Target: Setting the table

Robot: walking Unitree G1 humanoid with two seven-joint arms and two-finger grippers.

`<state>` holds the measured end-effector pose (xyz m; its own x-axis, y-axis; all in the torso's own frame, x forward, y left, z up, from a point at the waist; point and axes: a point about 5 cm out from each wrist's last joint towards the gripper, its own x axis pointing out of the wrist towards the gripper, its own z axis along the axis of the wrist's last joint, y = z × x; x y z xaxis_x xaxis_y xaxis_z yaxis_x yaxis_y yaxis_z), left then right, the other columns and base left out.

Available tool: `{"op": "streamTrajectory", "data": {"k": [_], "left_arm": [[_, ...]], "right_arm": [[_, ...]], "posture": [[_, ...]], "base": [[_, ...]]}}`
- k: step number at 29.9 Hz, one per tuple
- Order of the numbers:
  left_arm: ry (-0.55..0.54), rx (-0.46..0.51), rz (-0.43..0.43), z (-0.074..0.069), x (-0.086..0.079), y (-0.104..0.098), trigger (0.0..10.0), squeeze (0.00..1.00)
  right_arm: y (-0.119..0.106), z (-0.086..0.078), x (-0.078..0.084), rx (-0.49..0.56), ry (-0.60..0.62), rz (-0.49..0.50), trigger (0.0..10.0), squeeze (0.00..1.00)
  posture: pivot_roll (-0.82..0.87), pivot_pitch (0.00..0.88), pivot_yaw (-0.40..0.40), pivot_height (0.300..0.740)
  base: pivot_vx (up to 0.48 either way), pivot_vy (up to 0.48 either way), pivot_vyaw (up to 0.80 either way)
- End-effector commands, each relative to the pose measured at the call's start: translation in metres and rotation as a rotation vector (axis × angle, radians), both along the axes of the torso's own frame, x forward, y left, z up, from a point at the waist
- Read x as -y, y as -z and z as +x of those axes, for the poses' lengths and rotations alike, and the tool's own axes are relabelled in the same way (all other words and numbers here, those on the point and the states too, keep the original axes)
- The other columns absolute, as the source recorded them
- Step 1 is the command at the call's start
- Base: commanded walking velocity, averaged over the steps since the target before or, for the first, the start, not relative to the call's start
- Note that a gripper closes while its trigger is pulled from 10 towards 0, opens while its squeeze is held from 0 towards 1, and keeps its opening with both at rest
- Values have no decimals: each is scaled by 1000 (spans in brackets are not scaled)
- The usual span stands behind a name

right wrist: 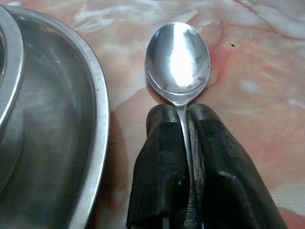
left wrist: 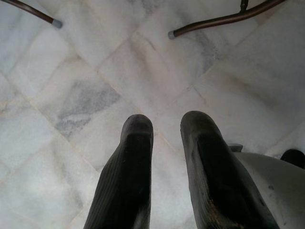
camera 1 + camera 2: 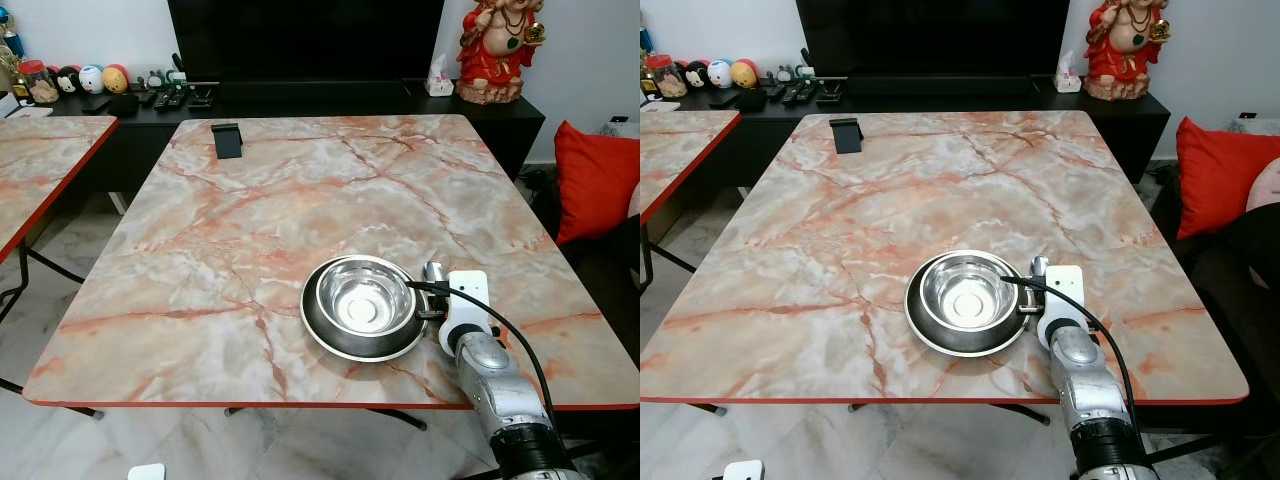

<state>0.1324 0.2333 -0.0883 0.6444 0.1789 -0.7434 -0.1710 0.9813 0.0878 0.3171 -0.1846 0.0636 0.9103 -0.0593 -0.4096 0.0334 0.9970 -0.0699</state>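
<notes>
Spoon [image 1: 177, 59] lies w/ bowl face up on the marble table [image 3: 300, 190], just beside the right side of the steel plate [image 3: 330, 335], near the table's front edge on the robot's right. Right gripper [image 1: 180, 124] has its two black fingers [image 1: 159, 157] pressed together on the spoon's neck, pinching the handle just behind the bowl; the handle is visible between the fingers. In the right wrist view the spoon bowl looks close to the tabletop, but can't tell if it's touching or a bit lifted. Steel bowl [image 3: 360, 297] sits upright inside the plate, approx centred, both shiny and w/ nothing in them. The plate's rim is near the spoon, w/ a narrow strip of table showing between them. Right arm [image 3: 1085, 385] reaches in from the front right edge, black cable running along it to the white wrist block. Left gripper [image 2: 164, 143] hangs low over the pale marble floor tiles [image 2: 71, 95], fingers slightly spread w/ nothing between them; thin dark table legs [image 2: 224, 19] cross the floor beyond. At the table's far left corner stands a small black holder [image 3: 227, 140]. Second marble table [image 3: 40, 165] to the left. Behind: black TV console [image 3: 300, 100] w/ remotes and small figures, red statue [image 3: 497, 45] at its right end, red cushion [image 3: 597, 180] at far right.
</notes>
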Motion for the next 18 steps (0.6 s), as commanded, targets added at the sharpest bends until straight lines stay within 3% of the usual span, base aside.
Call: {"op": "streamTrajectory", "data": {"k": [1,4,6,8,14,17,18], "left_arm": [[21,-20,12,0,-3,0,10000,0],[21,-19,12,0,-3,0,10000,0],[21,-19,12,0,-3,0,10000,0],[22,-19,13,0,-3,0,10000,0],[23,-20,13,0,-3,0,10000,0],[23,-21,13,0,-3,0,10000,0],[23,-21,13,0,-3,0,10000,0]], "right_arm": [[4,-2,-2,-17,4,15,10000,349],[4,-2,-2,-17,3,16,10000,380],[4,-2,-2,-17,2,17,10000,675],[4,-2,-2,-18,2,17,10000,698],[4,-1,-3,-16,2,18,10000,671],[4,-1,-3,-15,2,14,10000,608],[4,-1,-3,-16,2,13,10000,498]], "posture": [[10,0,30,740],[9,0,31,740],[10,0,30,740],[11,0,30,740],[12,0,29,740],[11,0,29,740],[11,0,29,740]], "base": [[0,0,0],[0,0,0],[0,0,0],[0,0,0],[0,0,0],[0,0,0],[0,0,0]]}}
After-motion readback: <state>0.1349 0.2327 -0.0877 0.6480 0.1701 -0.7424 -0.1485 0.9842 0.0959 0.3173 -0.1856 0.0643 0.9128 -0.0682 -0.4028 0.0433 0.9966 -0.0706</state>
